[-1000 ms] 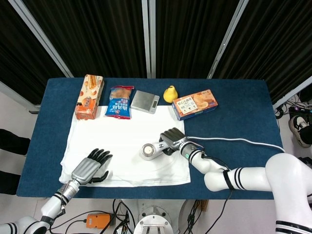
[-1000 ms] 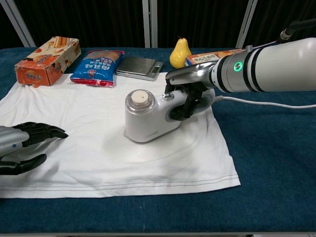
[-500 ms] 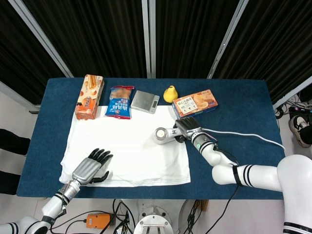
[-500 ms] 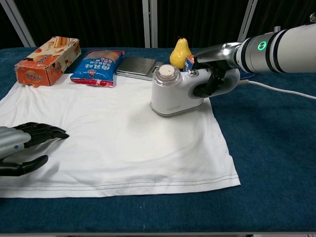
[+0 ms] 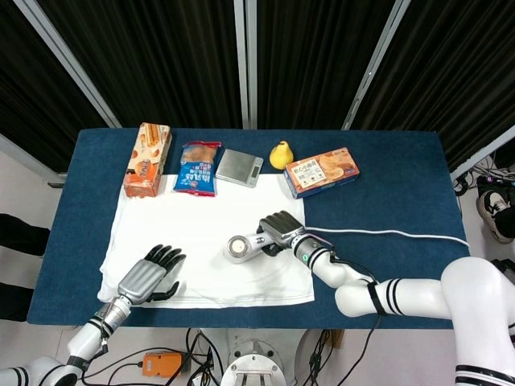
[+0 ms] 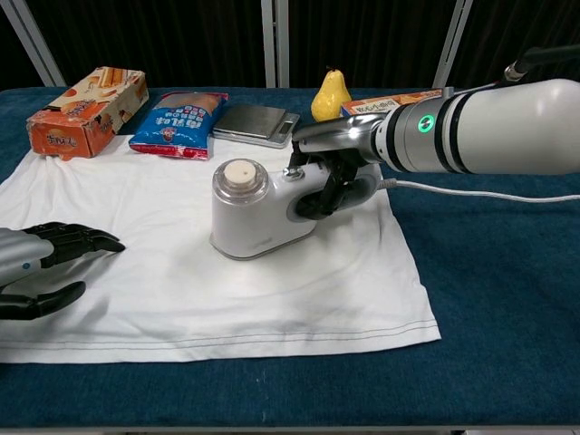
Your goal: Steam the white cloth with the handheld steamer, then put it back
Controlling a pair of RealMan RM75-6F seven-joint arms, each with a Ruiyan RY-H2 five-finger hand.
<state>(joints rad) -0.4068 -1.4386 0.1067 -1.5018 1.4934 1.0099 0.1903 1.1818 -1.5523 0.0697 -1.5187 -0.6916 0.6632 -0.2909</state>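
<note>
The white cloth [image 5: 201, 225] [image 6: 172, 227] lies flat over the table's near left half. A white handheld steamer [image 5: 245, 246] [image 6: 258, 217] stands on the cloth near its middle, its round cap facing up. My right hand [image 5: 280, 227] [image 6: 333, 168] grips the steamer's handle from the right. A white cord [image 5: 386, 233] [image 6: 480, 193] trails off to the right. At the cloth's near left corner my left hand [image 5: 149, 275] [image 6: 41, 267] rests on the fabric with its fingers spread, holding nothing.
Along the far edge stand an orange snack box [image 5: 147, 158] [image 6: 86, 111], a blue snack bag [image 5: 198, 167] [image 6: 178, 123], a grey kitchen scale [image 5: 240, 167] [image 6: 256, 123], a yellow pear [image 5: 280, 154] [image 6: 332, 95] and a biscuit box [image 5: 322, 171] [image 6: 399, 100]. Blue tabletop [image 5: 402, 193] lies bare to the right.
The steamer went from mid-cloth out to the far right corner, then came back toward the cloth's middle, a bit further left than at first. The left hand stayed still.
</note>
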